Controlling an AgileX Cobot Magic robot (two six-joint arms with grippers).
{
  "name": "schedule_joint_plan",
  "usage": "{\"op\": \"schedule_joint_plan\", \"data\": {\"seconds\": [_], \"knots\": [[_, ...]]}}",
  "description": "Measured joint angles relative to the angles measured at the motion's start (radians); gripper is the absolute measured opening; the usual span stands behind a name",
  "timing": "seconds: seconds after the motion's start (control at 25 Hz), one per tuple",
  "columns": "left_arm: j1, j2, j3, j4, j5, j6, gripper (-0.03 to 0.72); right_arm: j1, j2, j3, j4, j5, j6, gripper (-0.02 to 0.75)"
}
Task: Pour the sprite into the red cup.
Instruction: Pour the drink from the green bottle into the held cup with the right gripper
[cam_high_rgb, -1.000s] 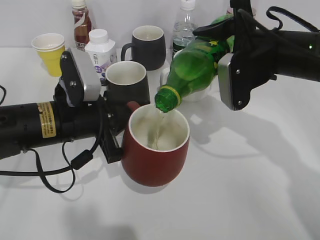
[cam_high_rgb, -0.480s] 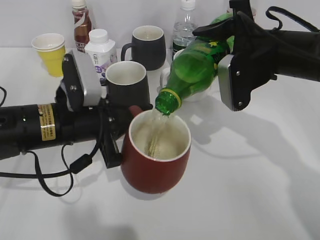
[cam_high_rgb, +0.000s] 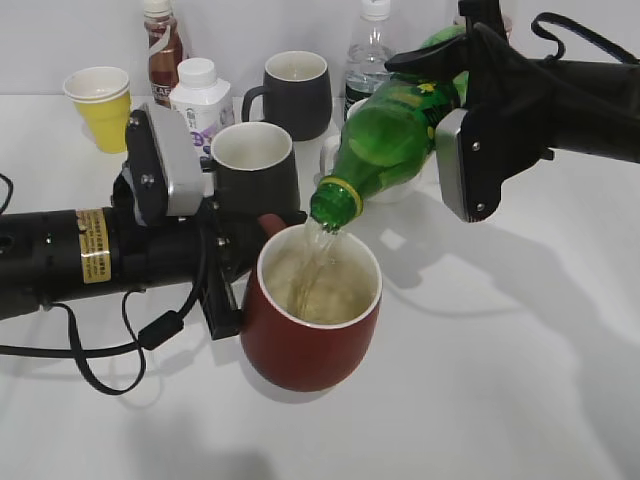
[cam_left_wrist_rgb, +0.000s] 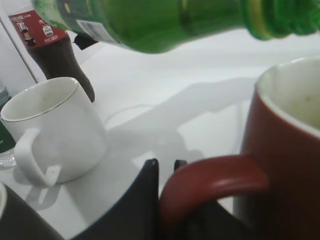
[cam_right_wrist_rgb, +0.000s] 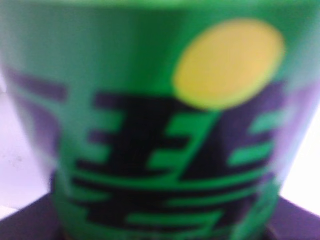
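The sprite (cam_high_rgb: 385, 135) is an uncapped green bottle tilted mouth-down over the red cup (cam_high_rgb: 305, 345). A clear stream runs from its mouth into the cup, which holds foamy liquid. My right gripper (cam_high_rgb: 455, 80) is shut on the sprite's body; its label (cam_right_wrist_rgb: 160, 140) fills the right wrist view and hides the fingers. My left gripper (cam_high_rgb: 245, 240) is shut on the red cup's loop handle (cam_left_wrist_rgb: 210, 177), holding the cup at a slight tilt just off the table. The bottle (cam_left_wrist_rgb: 165, 20) and the cup's rim (cam_left_wrist_rgb: 280, 95) also show in the left wrist view.
Behind the cup stand two black mugs (cam_high_rgb: 255, 160) (cam_high_rgb: 295, 90), a white mug (cam_left_wrist_rgb: 50, 130), a yellow paper cup (cam_high_rgb: 100, 105), a white bottle (cam_high_rgb: 200, 95), a dark cola bottle (cam_high_rgb: 162, 45) and a clear water bottle (cam_high_rgb: 370, 45). The white table (cam_high_rgb: 500, 380) stretches front right.
The liquid level in the red cup has risen and foam shows. The left gripper has held the cup nearly still. The bottle has barely moved.
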Motion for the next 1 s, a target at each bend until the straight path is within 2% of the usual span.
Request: {"op": "schedule_joint_plan", "data": {"seconds": [1.0], "knots": [[0.000, 0.000, 0.000, 0.001, 0.000, 0.001, 0.061, 0.000, 0.000, 0.000, 0.001, -0.002, -0.020, 0.395]]}}
